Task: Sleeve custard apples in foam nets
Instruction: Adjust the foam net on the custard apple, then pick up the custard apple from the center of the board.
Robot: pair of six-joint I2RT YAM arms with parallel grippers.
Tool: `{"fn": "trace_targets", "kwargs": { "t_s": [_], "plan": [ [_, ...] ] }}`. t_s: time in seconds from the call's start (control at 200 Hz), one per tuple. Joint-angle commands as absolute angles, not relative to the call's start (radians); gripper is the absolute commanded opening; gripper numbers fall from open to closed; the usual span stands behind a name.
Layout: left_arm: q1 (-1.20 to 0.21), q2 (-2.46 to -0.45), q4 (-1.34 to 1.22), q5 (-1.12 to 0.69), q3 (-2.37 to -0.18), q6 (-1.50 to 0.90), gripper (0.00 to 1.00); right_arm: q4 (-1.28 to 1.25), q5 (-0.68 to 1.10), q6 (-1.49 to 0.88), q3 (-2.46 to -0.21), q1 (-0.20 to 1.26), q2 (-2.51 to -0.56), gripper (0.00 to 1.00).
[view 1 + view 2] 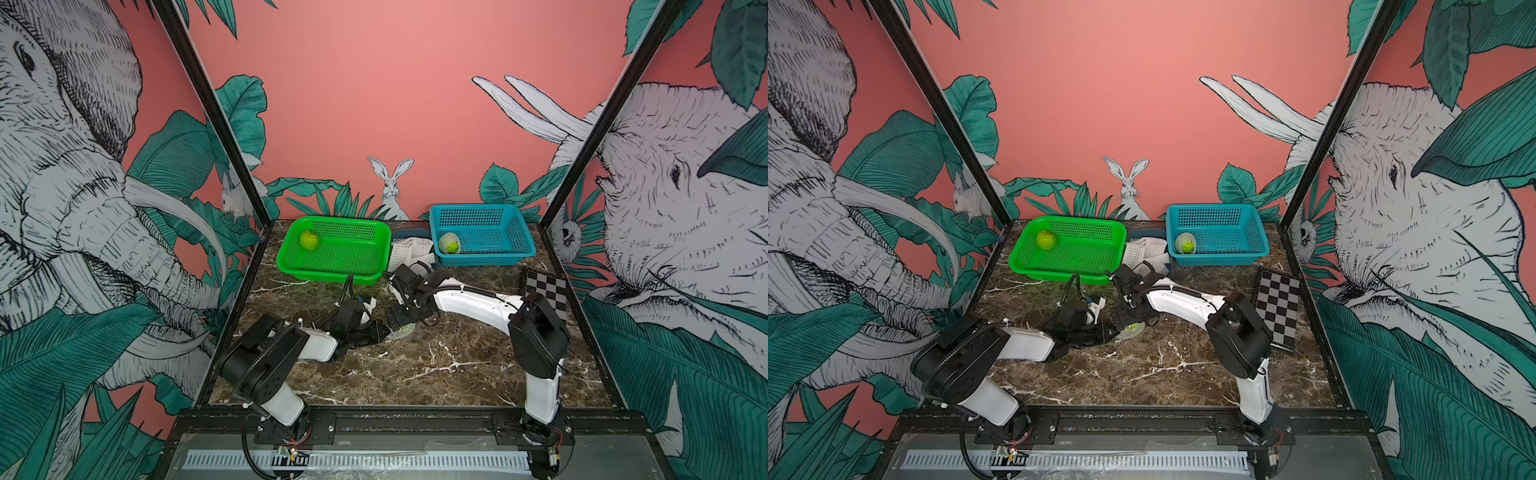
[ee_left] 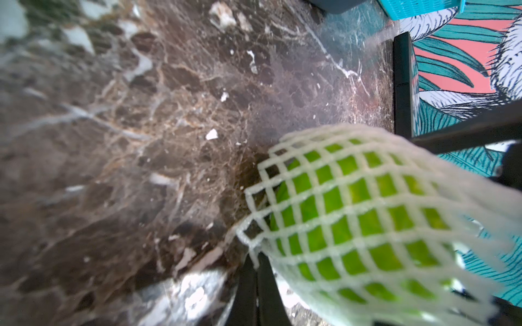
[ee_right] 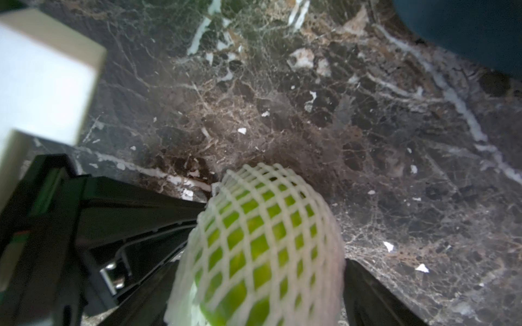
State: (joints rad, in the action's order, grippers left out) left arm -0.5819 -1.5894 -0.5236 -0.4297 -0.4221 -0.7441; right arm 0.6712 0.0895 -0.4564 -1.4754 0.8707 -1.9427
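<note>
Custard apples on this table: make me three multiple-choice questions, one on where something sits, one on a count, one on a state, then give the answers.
1. Where is the bare custard apple?
A. In the green basket
B. In the blue basket
C. On the checkerboard

2. How many custard apples show in the top views?
A. Two
B. Three
C. Five

3. The custard apple between the arms is:
A. Bare
B. Inside a foam net
C. Cut in half

Answers:
1 A, it lies uncovered in a back corner of that basket.
2 B, one is in the green basket, one in the blue basket, one on the table.
3 B, both wrist views show white mesh wrapped around the green fruit.
</note>
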Motion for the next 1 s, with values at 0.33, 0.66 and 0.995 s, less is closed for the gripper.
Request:
{"fn": "trace_targets", "kwargs": {
  "t_s": [0.33, 0.66, 0.995],
  "plan": [
    [-0.588, -1.574, -0.518, -0.423, -0.436, -0.749, 0.0, 0.683, 0.058, -0.458, -1.517, 0.877, -1.997, 0.9],
    [-0.587, -1.569, -0.519, -0.42, -0.432, -0.751, 0.0, 0.712, 0.044, -0.455, -1.523, 0.87, -1.92, 0.98],
    [-0.588, -1.583, -0.537, -0.428, -0.43, -0.758, 0.0, 0.701, 0.049, -0.472, -1.509, 0.884, -1.91, 0.99]
  ]
}}
